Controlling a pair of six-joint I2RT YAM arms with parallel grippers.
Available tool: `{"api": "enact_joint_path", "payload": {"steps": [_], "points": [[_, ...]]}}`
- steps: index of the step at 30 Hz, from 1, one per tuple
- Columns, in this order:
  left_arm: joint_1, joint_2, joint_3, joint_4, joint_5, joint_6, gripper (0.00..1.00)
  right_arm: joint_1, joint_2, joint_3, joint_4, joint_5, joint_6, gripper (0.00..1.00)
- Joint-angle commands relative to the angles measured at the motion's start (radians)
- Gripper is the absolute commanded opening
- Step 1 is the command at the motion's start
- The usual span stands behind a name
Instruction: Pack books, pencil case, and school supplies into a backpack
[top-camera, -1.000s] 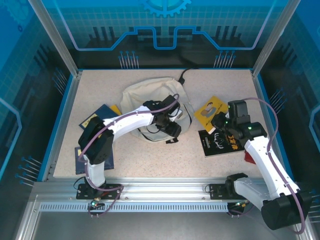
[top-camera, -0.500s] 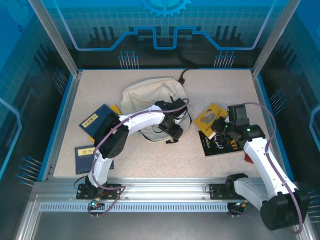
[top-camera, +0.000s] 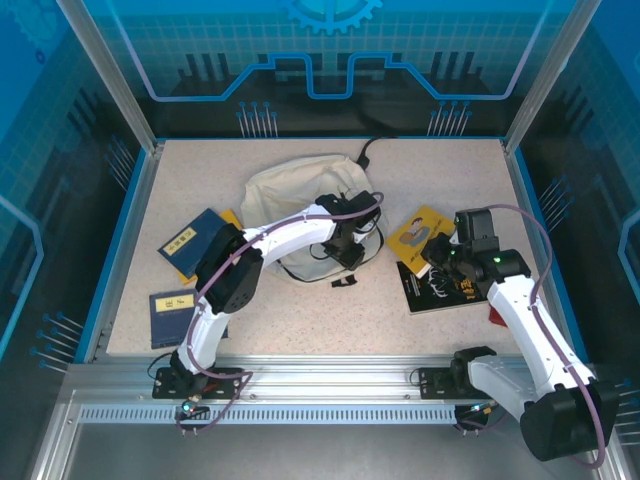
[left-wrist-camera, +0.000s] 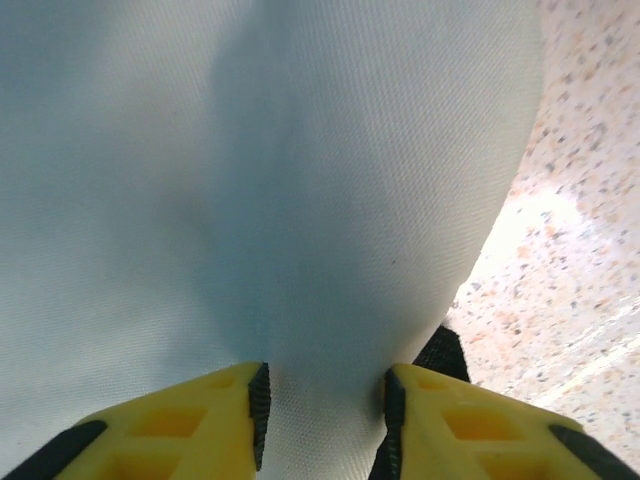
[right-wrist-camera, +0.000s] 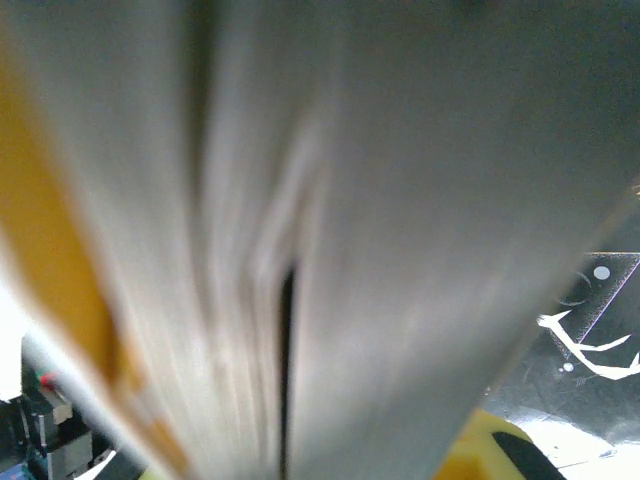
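**Remote session, overhead camera:** The cream backpack lay slumped toward the far middle of the speckled table. My left arm reached across it. The left gripper sat at the bag's near right edge.

Through the left wrist camera I saw the backpack cloth running between the yellow fingers. A fold of it lay between their black pads, not yet pinched, and bare table showed off to the right. A black strap end lay on the table just on the near side of that gripper.

To the right of the bag, the yellow book lay against the black book, which was nearer to me. The right gripper was down where the two met.

My right wrist camera was badly blurred. Grey page edges of the yellow book stood close against the lens, so that gripper appeared to be clamped on that book, though I could not see the pads. The black book lay at the lower right of that view with its white lettering showing.

Well apart on the left side, the upper blue book and the lower blue book lay flat on the table, outside the bag. A small red item showed beside my right forearm.
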Motion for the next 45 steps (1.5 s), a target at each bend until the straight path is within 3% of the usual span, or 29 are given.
{"api": "enact_joint_path", "payload": {"steps": [1, 4, 6, 7, 11, 13, 17, 24, 32, 34, 45], "points": [[0.008, 0.003, 0.045, -0.043, 0.001, -0.021, 0.33, -0.013, -0.021, 0.003, 0.064, -0.026, 0.002, 0.06], [0.02, 0.002, 0.045, -0.043, 0.019, -0.025, 0.21, -0.013, -0.024, 0.001, 0.061, -0.026, 0.002, 0.06], [0.026, 0.006, 0.042, -0.042, 0.021, -0.028, 0.18, -0.014, -0.027, 0.001, 0.058, -0.024, 0.002, 0.06], [0.028, 0.009, 0.041, -0.044, 0.022, -0.03, 0.21, -0.013, -0.031, 0.001, 0.058, -0.023, 0.003, 0.06], [0.029, 0.011, 0.032, -0.055, 0.073, -0.015, 0.5, -0.014, -0.032, 0.0, 0.059, -0.023, 0.003, 0.06], [0.028, 0.01, 0.023, -0.054, 0.117, -0.002, 0.58, -0.014, -0.03, -0.005, 0.063, -0.026, 0.006, 0.06], [0.029, 0.018, 0.003, -0.045, 0.123, 0.001, 0.63, -0.014, -0.028, -0.012, 0.07, -0.029, 0.009, 0.06], [0.029, 0.056, 0.016, -0.054, 0.087, -0.006, 0.51, -0.013, -0.028, -0.012, 0.07, -0.029, 0.009, 0.06], [0.029, 0.051, 0.029, -0.066, 0.049, 0.004, 0.16, -0.013, -0.031, -0.011, 0.068, -0.027, 0.013, 0.06], [0.029, 0.037, 0.034, -0.067, 0.036, 0.006, 0.12, -0.014, -0.031, -0.011, 0.069, -0.027, 0.014, 0.06], [0.055, -0.084, 0.048, -0.067, 0.08, 0.018, 0.11, -0.013, -0.063, 0.008, 0.044, -0.037, 0.001, 0.04]]}}
